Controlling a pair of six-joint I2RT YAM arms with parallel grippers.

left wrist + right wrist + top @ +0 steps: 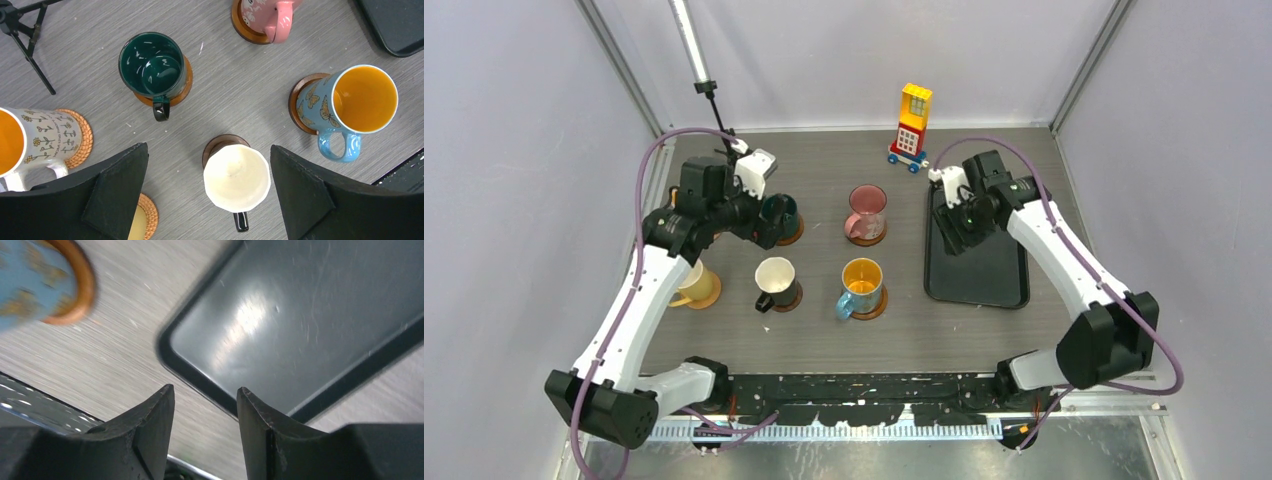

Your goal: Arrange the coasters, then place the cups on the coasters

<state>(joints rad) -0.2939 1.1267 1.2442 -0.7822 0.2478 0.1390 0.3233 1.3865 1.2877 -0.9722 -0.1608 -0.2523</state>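
Observation:
In the left wrist view, six cups each stand on a coaster: a dark green cup (152, 65), a pink cup (270, 15), a blue cup with an orange inside (357, 100), a cream cup with a black handle (236, 177), a white flowered cup (30, 142) on a woven coaster (80, 135), and a pale yellow cup (134, 227). My left gripper (209, 150) hangs open high above them, holding nothing; from above it (764, 220) shows beside the green cup (780, 210). My right gripper (205, 390) is open and empty over the tray's corner, near the blurred blue cup (30, 285).
A black rectangular tray (979, 265) lies at the right, under my right gripper (951, 222). A yellow-red toy block tower (912, 120) stands at the back. A black stand (30, 45) rises at the back left. Walls close in three sides.

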